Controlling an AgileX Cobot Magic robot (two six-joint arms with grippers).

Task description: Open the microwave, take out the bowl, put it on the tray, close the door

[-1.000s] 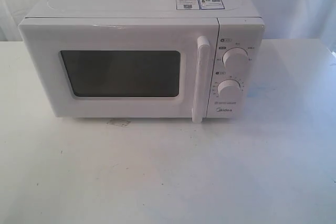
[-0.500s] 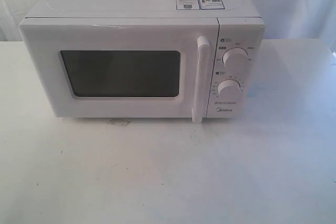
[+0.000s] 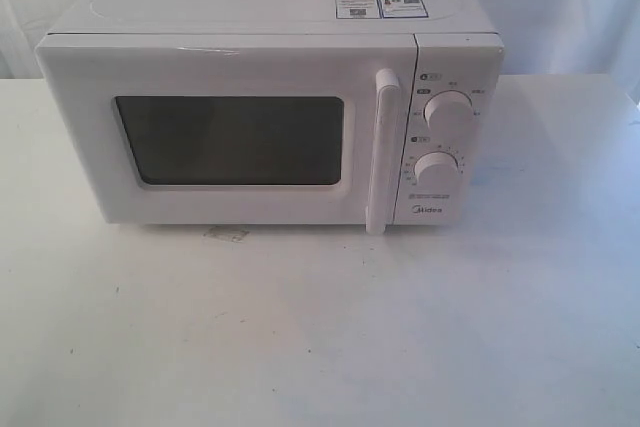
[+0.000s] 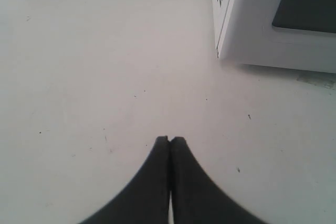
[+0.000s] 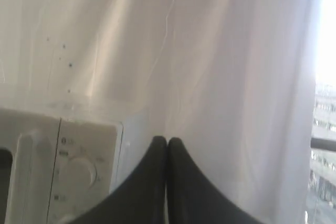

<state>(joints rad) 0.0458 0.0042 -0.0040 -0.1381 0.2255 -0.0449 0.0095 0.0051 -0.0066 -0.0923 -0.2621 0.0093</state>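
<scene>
The left tool [image 4: 169, 141] is pinched together and empty, well above the desk [image 4: 94, 66] off the microwave's [image 3: 272, 112] corner farthest from the knobs. The right tool [image 5: 167, 141], also closed and empty, hangs beside the microwave's knob side. The door [image 3: 225, 62] is shut, and the bowl cannot be seen behind its dark window. With their tips together, neither tool can hook the handle [image 3: 383, 152], and a hard pull might drag the microwave.

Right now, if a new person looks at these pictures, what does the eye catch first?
The white microwave fills the middle of the exterior view on a white table, its door shut, with a dark window and a tall handle beside two round knobs. The left gripper and the right gripper, both black, are shut and hold nothing.
</scene>
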